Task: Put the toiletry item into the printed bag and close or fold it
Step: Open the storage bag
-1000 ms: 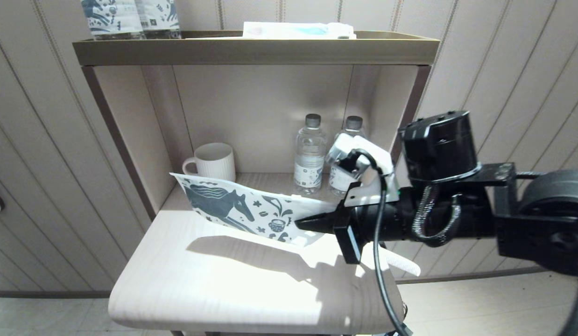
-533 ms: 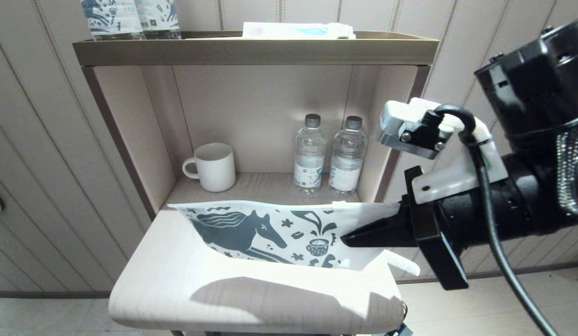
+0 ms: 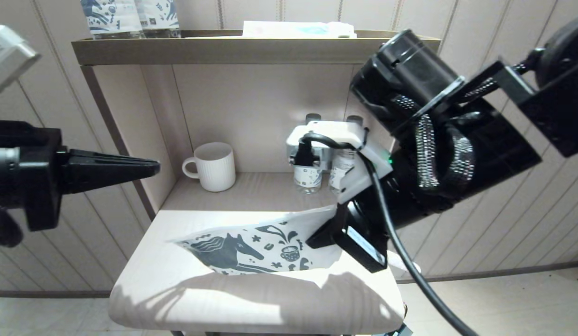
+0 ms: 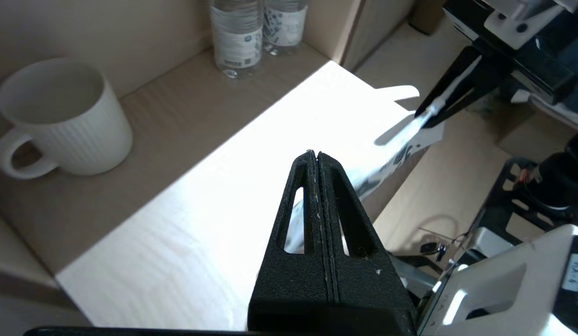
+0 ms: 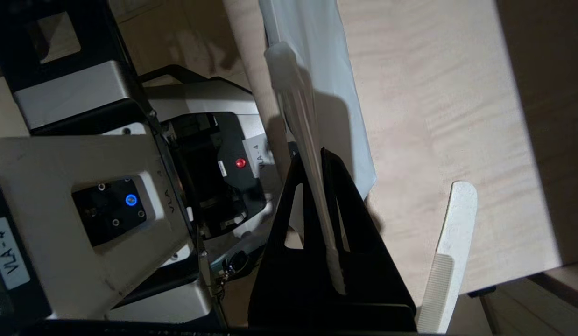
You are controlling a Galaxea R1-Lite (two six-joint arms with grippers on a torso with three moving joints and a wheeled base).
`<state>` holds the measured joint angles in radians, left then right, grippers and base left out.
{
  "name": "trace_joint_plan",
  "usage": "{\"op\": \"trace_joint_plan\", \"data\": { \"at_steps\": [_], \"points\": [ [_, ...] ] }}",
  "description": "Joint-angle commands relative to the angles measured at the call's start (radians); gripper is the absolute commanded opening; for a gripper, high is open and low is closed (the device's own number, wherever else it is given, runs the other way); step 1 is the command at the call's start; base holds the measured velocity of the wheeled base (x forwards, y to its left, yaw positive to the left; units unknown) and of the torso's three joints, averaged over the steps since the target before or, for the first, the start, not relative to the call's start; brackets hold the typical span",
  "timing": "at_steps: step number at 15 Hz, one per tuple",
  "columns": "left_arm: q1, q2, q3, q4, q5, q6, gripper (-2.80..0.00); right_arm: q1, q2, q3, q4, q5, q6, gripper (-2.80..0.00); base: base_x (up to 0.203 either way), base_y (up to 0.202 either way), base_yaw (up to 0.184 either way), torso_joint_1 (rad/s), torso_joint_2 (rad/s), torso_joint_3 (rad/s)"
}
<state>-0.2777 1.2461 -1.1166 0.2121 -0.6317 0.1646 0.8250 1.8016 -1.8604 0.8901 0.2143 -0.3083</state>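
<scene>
I count 1 printed bag (image 3: 251, 245), horse side facing me. 1 comb (image 5: 450, 247), white. 1 ribbed white mug (image 3: 214, 165). 2 clear water bottles (image 4: 237, 32) at the back of the lower shelf, partly hidden behind the right arm from my head cam. 2 horse-printed bottles (image 3: 130, 17) on the top shelf, only their lower parts in view. 1 flat white-and-blue packet (image 3: 298, 30) up there too. 2 claws: left claw (image 3: 151, 167), right claw (image 3: 317, 240).
</scene>
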Motion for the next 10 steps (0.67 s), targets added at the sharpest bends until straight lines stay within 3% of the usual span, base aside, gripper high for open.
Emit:
{"op": "trace_joint_plan", "data": {
  "at_steps": [1, 6, 10],
  "points": [
    [-0.025, 0.119, -0.039, 0.000, -0.006, 0.007, -2.80, 0.010, 0.097, -0.065, 0.005, -0.001, -0.002, -2.80, 0.000, 0.000, 0.000, 0.000, 0.00, 0.000],
    [-0.032, 0.117, 0.028, -0.050, -0.072, 0.031, -2.80, 0.044, 0.134, -0.075, -0.115, -0.005, -0.009, -2.80, 0.000, 0.000, 0.000, 0.000, 0.00, 0.000],
    [-0.031, 0.092, 0.057, -0.109, -0.083, 0.033, -2.80, 0.070, 0.124, -0.066, -0.296, -0.080, -0.008, -2.80, 0.000, 0.000, 0.000, 0.000, 0.00, 0.000]
  ]
}}
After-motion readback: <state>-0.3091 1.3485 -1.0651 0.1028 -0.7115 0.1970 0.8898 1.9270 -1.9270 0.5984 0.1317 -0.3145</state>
